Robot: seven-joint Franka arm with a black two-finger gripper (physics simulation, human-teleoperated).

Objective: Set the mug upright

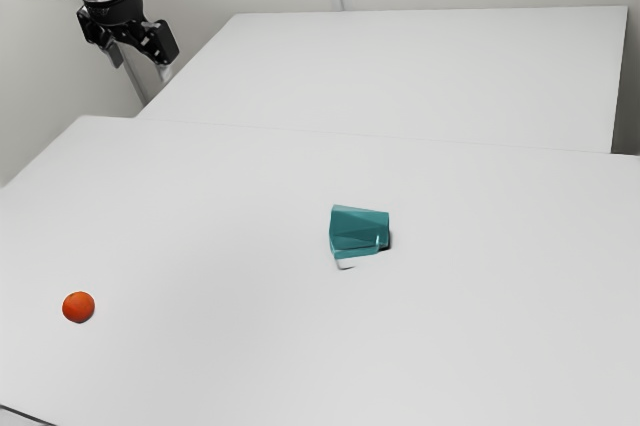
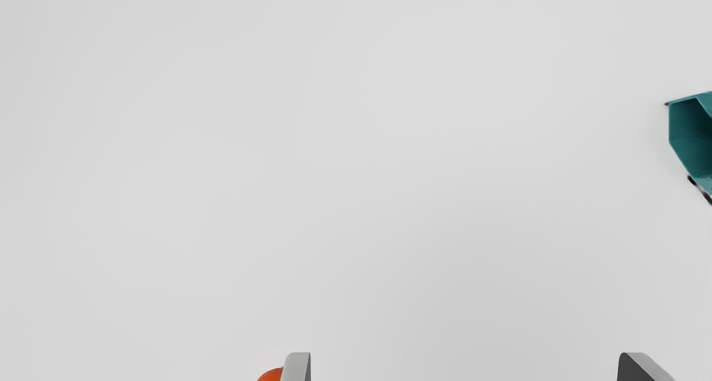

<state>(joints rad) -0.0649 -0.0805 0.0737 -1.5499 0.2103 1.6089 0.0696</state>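
A teal faceted mug (image 1: pixel 358 232) lies on its side on the white table, right of centre in the exterior view. My gripper (image 1: pixel 143 68) hangs high at the upper left of that view, well away from the mug. In the wrist view the mug (image 2: pixel 690 136) is cut off by the picture's edge, its hollow inside partly visible. The gripper (image 2: pixel 464 367) has its two fingertips wide apart, with nothing between them.
An orange ball (image 1: pixel 79 307) rests on the table (image 1: pixel 220 346) toward the exterior view's left; the same ball (image 2: pixel 270 375) is partly hidden behind one fingertip. Another white surface (image 1: pixel 400 76) stretches behind the table, with pale walls beyond.
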